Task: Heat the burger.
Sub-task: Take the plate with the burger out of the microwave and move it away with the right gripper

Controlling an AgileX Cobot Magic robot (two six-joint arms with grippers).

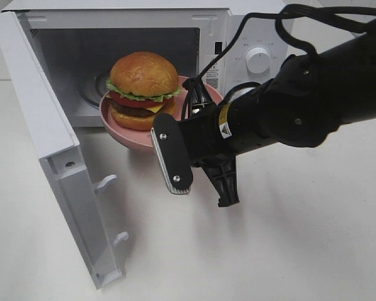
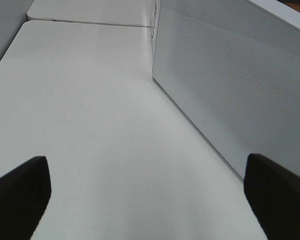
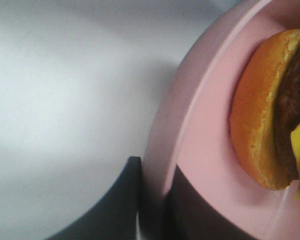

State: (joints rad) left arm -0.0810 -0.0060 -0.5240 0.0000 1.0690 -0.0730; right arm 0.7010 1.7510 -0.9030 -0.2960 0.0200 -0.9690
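The burger [image 1: 143, 91] is seen sitting on a pink plate [image 1: 116, 128], with its round brown bun on top and lettuce, cheese and meat under it. The plate is held at the open front of a white microwave [image 1: 113, 37], above the white surface [image 1: 288, 238]. The microwave door [image 1: 56, 150] is swung wide open on the left side. The edge of the plate is pinched by the right gripper [image 3: 152, 210], so its jaws are closed tight on the plate. In the right wrist view, the bottom bun is seen lying flat on the pink plate. The jaws of the left gripper [image 2: 150, 192] are spread wide apart, nothing is held by them, and they are kept over the surface beside the microwave's white side.
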